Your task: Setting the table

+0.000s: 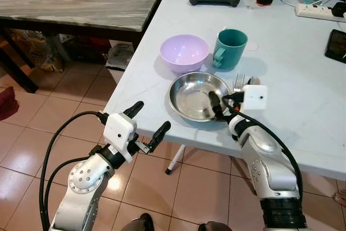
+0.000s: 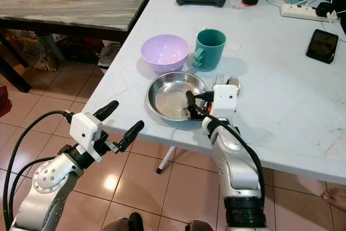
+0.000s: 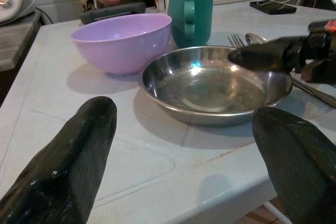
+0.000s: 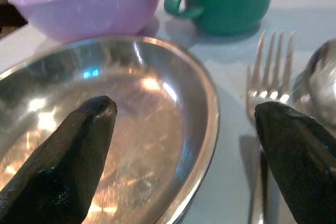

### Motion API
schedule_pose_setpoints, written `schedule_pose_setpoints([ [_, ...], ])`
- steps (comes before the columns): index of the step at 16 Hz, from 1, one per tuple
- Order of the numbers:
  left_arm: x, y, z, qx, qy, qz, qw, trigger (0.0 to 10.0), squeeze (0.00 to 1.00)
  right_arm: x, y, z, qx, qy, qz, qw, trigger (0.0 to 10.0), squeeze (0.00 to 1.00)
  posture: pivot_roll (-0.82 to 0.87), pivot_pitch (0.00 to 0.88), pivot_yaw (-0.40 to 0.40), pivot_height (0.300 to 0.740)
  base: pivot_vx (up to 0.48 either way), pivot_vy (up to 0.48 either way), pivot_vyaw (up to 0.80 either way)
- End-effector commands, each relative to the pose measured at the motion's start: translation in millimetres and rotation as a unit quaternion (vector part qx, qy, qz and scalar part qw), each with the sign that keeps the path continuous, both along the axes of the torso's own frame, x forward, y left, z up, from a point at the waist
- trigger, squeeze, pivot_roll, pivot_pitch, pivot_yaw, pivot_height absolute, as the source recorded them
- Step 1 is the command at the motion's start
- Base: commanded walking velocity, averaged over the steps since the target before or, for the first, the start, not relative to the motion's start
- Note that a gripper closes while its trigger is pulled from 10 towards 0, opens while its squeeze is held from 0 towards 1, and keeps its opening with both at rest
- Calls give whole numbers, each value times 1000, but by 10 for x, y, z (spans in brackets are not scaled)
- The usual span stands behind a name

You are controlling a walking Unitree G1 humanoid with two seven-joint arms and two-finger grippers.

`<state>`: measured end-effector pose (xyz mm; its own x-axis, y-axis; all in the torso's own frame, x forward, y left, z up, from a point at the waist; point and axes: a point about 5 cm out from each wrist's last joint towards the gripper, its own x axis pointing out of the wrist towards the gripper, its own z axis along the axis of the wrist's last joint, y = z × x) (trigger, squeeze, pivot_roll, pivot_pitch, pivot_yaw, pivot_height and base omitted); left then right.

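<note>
A pale blue-grey table [image 1: 303,106] stood on a floor of glossy reddish-brown tiles [image 1: 32,133], which caught a bright patch of light. Beside it, touching at the corner, was a darker table with a grey marbled top [image 1: 81,1] and black legs. Clutter sat in the shade beneath that one.

no readable text, labels or numbers
</note>
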<state>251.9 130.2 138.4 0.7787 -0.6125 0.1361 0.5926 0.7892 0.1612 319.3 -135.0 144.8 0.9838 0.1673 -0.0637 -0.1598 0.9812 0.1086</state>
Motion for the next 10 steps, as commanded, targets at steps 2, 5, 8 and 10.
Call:
schedule_pose_setpoints([
  [2,-43,19,-2,7,3,-5,1000,10000,0,36,68,-5,3,9,18,1000,8392,0,-164,192,28,740,0,0,0],
  [5,-44,10,7,8,1,-6,1000,10000,0,64,117,-10,6,15,29,999,0,0,-157,192,24,740,0,0,0],
  [8,-52,1,14,6,1,-8,1000,10000,0,70,136,-39,6,24,34,999,0,0,-154,193,23,740,0,0,0],
  [10,-58,-9,22,6,0,-9,1000,10000,0,64,120,-81,11,37,29,999,0,0,-154,193,23,740,0,0,0],
])
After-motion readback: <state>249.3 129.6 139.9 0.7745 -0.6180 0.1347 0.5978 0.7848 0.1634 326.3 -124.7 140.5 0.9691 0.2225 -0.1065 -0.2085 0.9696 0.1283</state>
